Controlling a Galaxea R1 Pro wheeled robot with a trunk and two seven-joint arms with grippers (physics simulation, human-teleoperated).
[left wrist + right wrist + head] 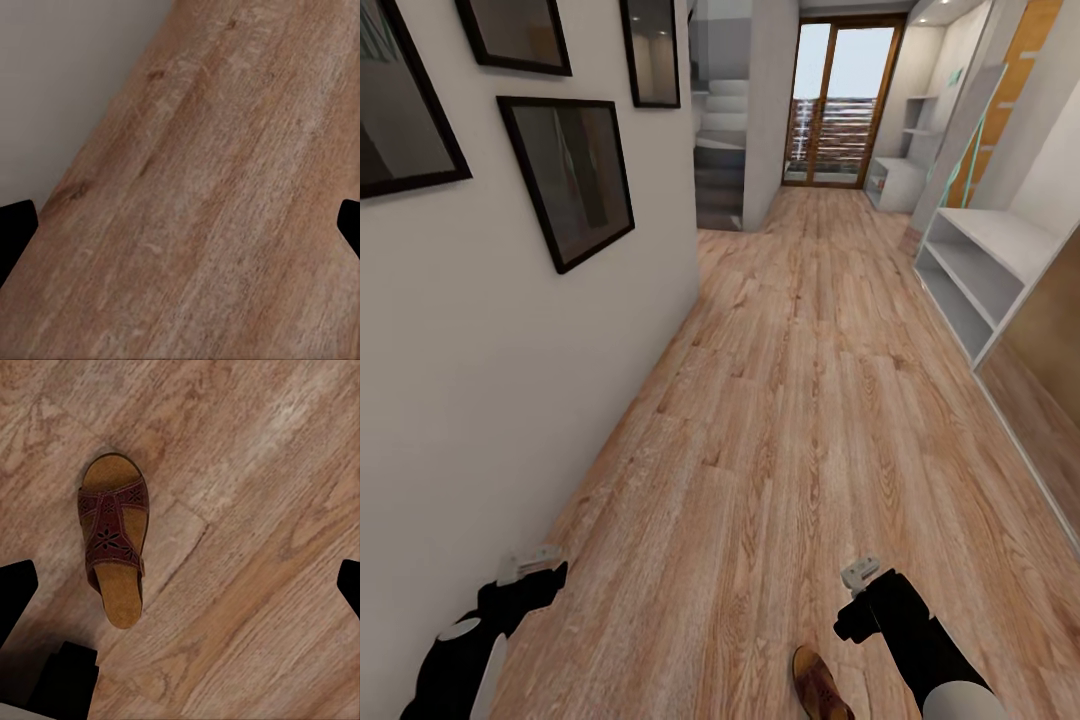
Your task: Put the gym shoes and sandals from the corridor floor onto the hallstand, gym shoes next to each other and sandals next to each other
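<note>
One brown sandal (820, 685) with a patterned reddish strap lies on the corridor floor (790, 400) at the bottom of the head view, just left of my right arm. In the right wrist view this sandal (112, 540) lies flat on the planks below and to one side of my right gripper (180, 589), which is open and empty. My right gripper (860, 572) hovers above the floor. My left gripper (535, 565) hangs close to the wall, and my left gripper (180, 229) is open over bare planks. The hallstand (895, 185) stands at the far right end. The gym shoes are out of view.
A white wall (510, 400) with dark picture frames runs close along the left. A low white shelf unit (980, 270) with large teal lettering above it lines the right side. Stairs (720, 150) and a glass door (840, 100) close the far end.
</note>
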